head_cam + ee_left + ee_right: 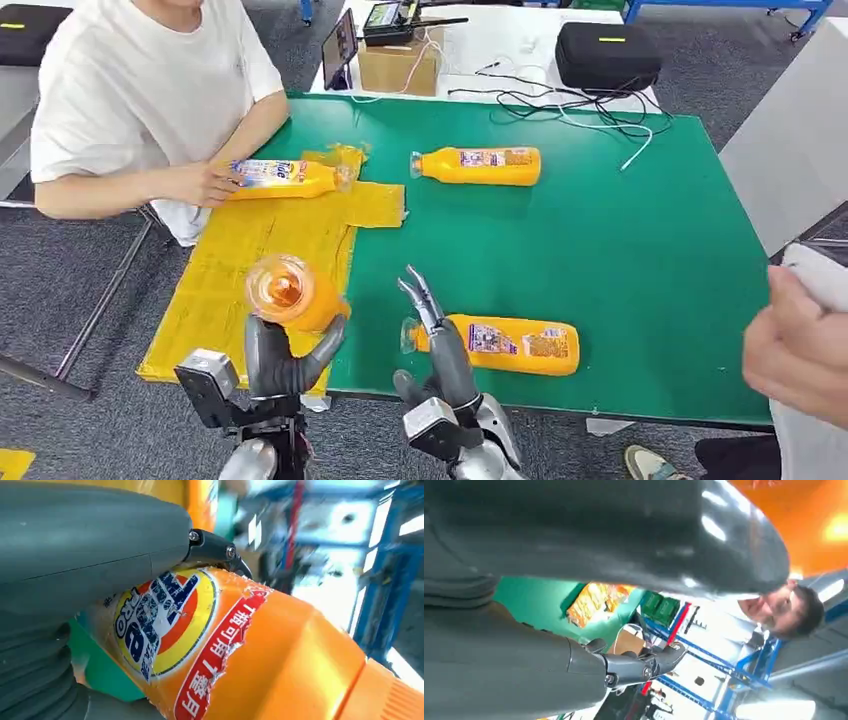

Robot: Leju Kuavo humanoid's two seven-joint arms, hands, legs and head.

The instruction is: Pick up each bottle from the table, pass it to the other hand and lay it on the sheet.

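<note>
Orange bottle sits gripped in the left hand above the yellow sheet; right hand beside it, fingers open. Tilted grip may slip during lowering.

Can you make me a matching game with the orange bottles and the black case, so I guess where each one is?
Things:
1. bottle with its cap toward the camera
2. bottle on the yellow sheet
3. bottle near the table's front edge
4. black case

Places:
A. on the white table behind the green one
B. under a person's hand
C. lying beside the robot's right hand
D. gripped in the robot's left hand

Pairs: 1-D, 2-B, 3-C, 4-A
</note>
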